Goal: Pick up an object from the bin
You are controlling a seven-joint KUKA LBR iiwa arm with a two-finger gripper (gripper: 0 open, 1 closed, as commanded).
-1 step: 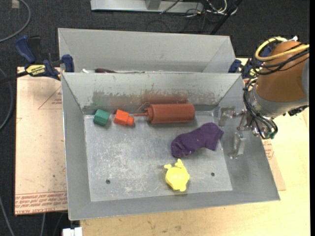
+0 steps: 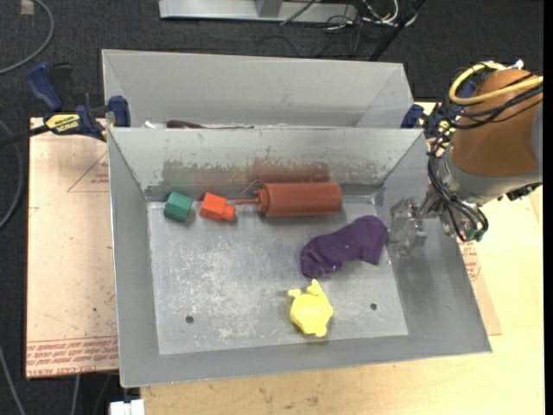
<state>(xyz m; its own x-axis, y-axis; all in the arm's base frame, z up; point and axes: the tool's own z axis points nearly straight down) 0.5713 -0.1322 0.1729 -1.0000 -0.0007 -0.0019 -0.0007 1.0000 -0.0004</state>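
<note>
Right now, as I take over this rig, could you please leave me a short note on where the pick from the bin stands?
Gripper: low at the right side of the bin, just right of the crumpled purple cloth. I cannot tell whether it is open or shut.
Things: yellow toy front centre. Along the back wall lie the brown-red cylinder, orange block and green block.
Done: nothing is lifted; all five things lie on the bin floor.
Left: grasp one thing and lift it out. The purple cloth is nearest.
</note>
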